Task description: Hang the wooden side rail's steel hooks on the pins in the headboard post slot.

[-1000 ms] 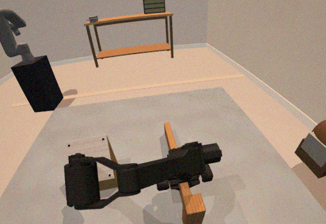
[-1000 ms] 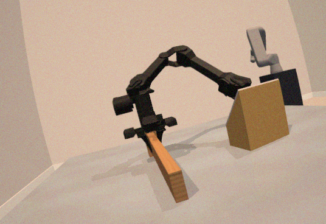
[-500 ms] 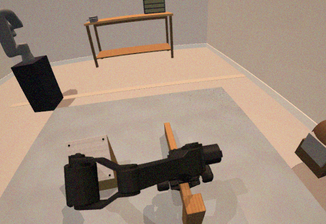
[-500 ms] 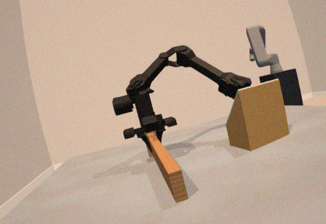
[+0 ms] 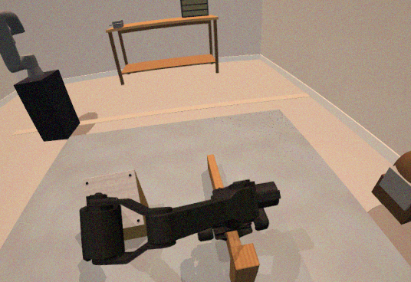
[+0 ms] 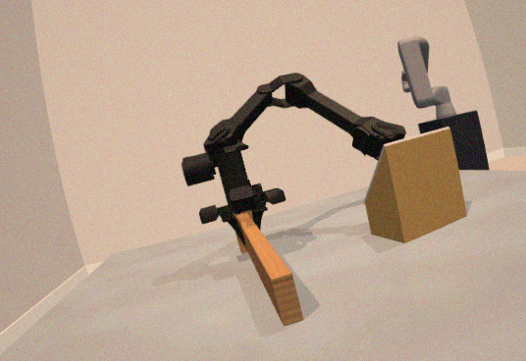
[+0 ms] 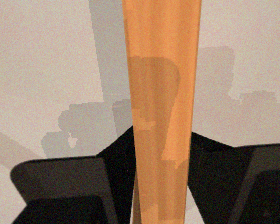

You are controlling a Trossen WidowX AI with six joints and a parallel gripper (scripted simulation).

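Note:
The wooden side rail [image 5: 215, 175] [image 6: 271, 270] [image 7: 161, 60] is a long orange-brown bar, tilted, with one end low at the table on the exterior view side. My gripper [image 5: 231, 235] [image 6: 245, 216] [image 7: 151, 128] is shut on the rail partway along it, one finger on each side. In the wrist view the rail runs straight up the middle of the frame, away from the fingers. The steel hooks do not show in any view. A wooden wedge-shaped block [image 5: 111, 185] [image 6: 417, 192] with a pale face stands next to the arm's base [image 5: 100, 228]. No slot or pins show on it.
The grey table top [image 5: 238, 142] [image 6: 393, 285] carries the arm and the block. Off the table stand a black pedestal [image 5: 46, 104] [image 6: 463, 138] with a grey arm, a wooden shelf table [image 5: 165, 24] at the far wall, and a brown and grey object [image 5: 395, 196] to the right.

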